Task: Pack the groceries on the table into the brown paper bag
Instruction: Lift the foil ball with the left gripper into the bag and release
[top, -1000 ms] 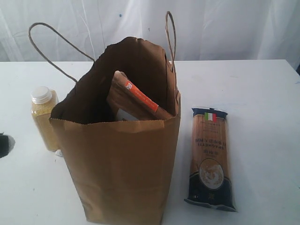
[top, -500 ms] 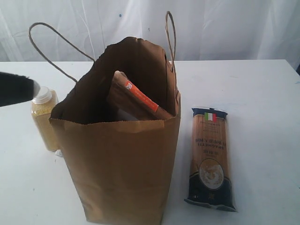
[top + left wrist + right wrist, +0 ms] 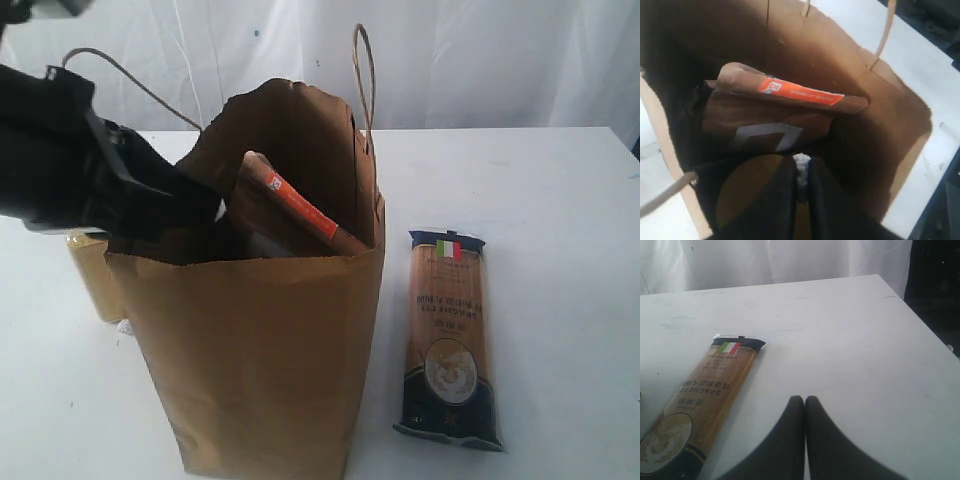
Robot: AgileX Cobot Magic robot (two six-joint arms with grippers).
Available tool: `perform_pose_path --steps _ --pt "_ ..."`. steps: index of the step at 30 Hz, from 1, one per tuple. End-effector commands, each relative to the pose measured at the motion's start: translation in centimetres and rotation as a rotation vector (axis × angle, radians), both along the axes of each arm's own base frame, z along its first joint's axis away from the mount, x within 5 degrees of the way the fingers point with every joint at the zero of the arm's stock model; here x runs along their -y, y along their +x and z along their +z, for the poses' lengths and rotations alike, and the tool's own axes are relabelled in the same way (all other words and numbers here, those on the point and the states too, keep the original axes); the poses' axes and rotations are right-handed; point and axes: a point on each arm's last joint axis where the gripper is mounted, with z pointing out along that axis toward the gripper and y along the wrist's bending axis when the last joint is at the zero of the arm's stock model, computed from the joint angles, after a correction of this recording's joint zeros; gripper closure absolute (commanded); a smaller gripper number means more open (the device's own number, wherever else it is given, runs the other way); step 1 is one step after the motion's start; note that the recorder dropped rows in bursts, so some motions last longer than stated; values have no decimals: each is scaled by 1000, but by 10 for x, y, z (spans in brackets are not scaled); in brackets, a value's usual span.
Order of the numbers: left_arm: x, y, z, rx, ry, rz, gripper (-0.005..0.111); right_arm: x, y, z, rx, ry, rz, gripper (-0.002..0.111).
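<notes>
**Background elements.** A white fabric backdrop spans the full width of the exterior view. It hangs in soft vertical folds, with brighter and greyer bands where light passes through unevenly. A small dark speck marks the cloth near its upper middle. The right wrist view shows the same pale drape, and beside it a dark unlit area in which no detail can be made out. A narrow dark sliver sits at the right-hand border of the exterior view. The left wrist view includes dark shapes, too indistinct to identify.
</notes>
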Motion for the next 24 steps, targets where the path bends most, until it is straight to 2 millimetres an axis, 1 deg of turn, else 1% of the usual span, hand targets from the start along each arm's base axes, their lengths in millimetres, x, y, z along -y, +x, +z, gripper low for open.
perform_pose_path --steps 1,4,6,9,11,14,16,20,24 --pt "10 6 -5 -15 23 -26 87 0 0 0 10 21 -9 108" --pt "13 6 -6 -12 27 -35 65 0 0 0 10 19 -8 108" --pt "14 6 -5 9 19 -35 48 0 0 0 10 19 -8 108" --pt "17 5 -3 38 8 -38 33 0 0 0 10 19 -8 108" --pt "18 4 -3 50 10 -45 30 0 0 0 10 19 -8 108" --pt "21 0 -2 64 10 -65 31 0 0 0 10 19 -8 108" --pt "21 -2 2 99 11 -76 32 0 0 0 10 19 -8 108" --pt "18 -11 22 172 3 -103 36 0 0 0 10 19 -8 108" --pt "10 -25 44 248 -25 -133 39 0 0 0 10 19 -8 108"
